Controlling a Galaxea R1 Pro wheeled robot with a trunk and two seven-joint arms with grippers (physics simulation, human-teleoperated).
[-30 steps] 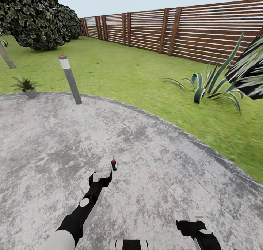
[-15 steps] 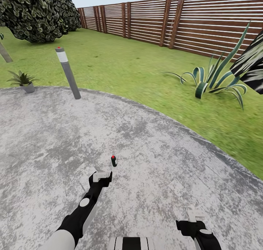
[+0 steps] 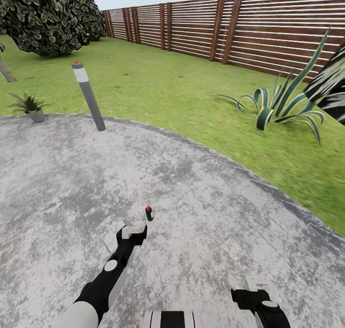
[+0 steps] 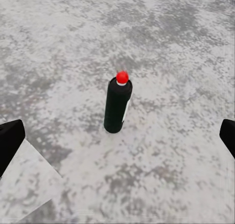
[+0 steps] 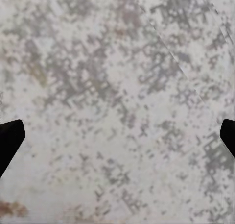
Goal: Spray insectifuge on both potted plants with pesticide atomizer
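One pesticide atomizer (image 3: pixel 149 213), one potted plant (image 3: pixel 28 106), two open tools.

Round grey mottled stone patio (image 3: pixel 201 194) underfoot, edged by green lawn (image 3: pixel 167 88). At the patio's far rim, a tilted grey lamp post (image 3: pixel 89 97) with a white band and red cap. Well apart to its left, a small spiky plant in a grey pot (image 3: pixel 30 106) at the stone's edge. On the right grass, a large striped agave (image 3: pixel 278 108). Behind, a brown horizontal-slat fence (image 3: pixel 249 31); dark leafy trees (image 3: pixel 45 16) at far left.
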